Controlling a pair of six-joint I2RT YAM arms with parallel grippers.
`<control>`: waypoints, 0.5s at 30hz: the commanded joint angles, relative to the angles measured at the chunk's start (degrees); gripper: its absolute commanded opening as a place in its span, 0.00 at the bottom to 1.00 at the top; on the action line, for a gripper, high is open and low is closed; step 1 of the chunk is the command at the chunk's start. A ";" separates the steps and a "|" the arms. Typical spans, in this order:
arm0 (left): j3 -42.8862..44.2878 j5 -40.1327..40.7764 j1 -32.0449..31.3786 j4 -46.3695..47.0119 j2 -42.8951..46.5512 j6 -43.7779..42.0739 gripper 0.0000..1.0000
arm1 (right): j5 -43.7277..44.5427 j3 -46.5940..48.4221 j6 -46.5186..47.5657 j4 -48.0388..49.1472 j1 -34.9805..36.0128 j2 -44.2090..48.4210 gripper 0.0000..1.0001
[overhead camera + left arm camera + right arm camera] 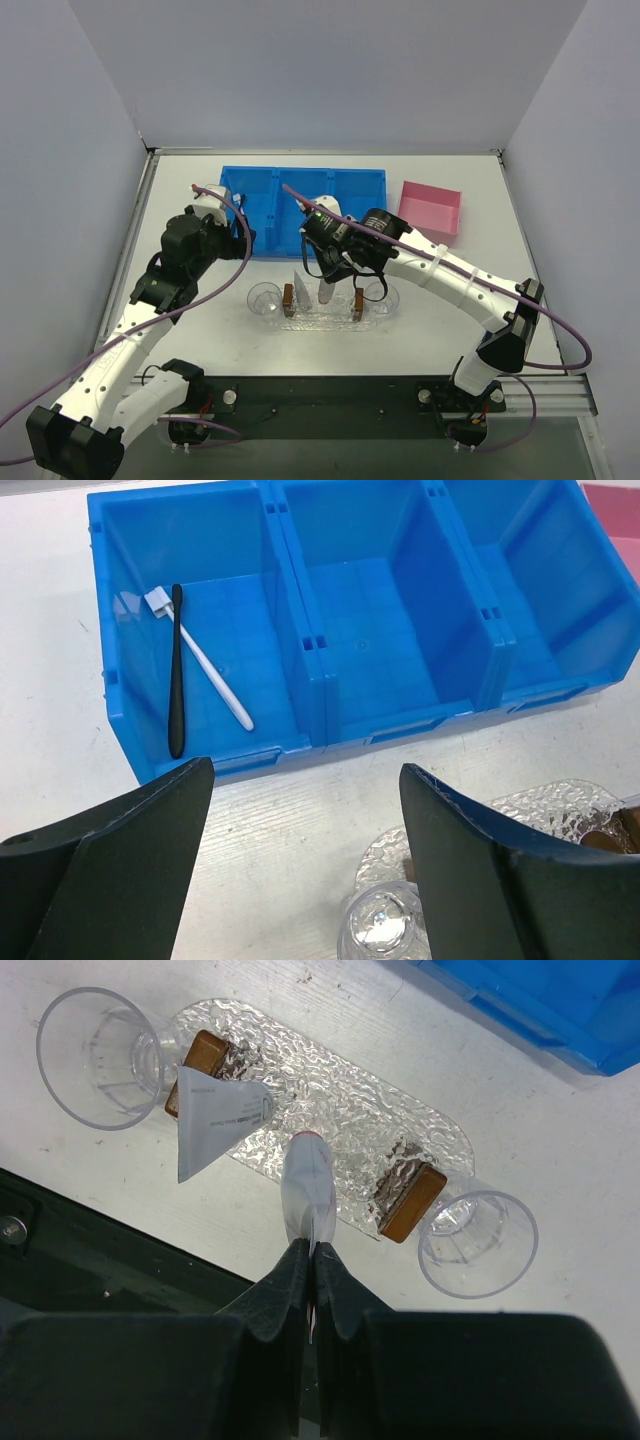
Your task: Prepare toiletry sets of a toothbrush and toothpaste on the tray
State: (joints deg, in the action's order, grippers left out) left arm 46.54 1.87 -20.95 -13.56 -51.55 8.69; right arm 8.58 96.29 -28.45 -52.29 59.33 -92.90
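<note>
One toothpaste tube [215,1120] stands on the tray [350,1120], right fingers [285,1290] pinch the red-capped tube [305,1185] over it, left fingers [130,830] are wide, and the toothbrushes [176,680] wait in the blue bin [300,650].

Finding: a robotics laboratory test cell. Evidence: a bare white table [470,190] is enclosed on three sides by plain grey panels [330,70]. Two white robot arms, left arm [130,350] and right arm [450,275], are mounted on a black plate [330,395] and aluminium rail [555,400]. Purple cables [565,335] run exposed. A blue industrial bin [260,190] is on the table.

Overhead view from behind, wrist views close, looking down, all sharing tray [340,1120]
</note>
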 commanded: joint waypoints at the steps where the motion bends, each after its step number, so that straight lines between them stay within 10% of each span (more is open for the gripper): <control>1: 2.15 0.77 -0.23 0.56 0.05 -0.69 0.86 | 1.09 1.79 0.41 -0.18 0.43 -0.61 0.00; 15: 2.23 0.86 -0.32 0.64 -0.13 -0.69 0.86 | 0.56 3.90 0.15 -0.71 0.79 0.88 0.00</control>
State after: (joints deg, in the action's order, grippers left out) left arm 46.54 2.24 -20.95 -13.56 -51.77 8.51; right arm 8.51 97.62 -28.32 -52.14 59.37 -92.92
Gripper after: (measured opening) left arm 0.856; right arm 0.005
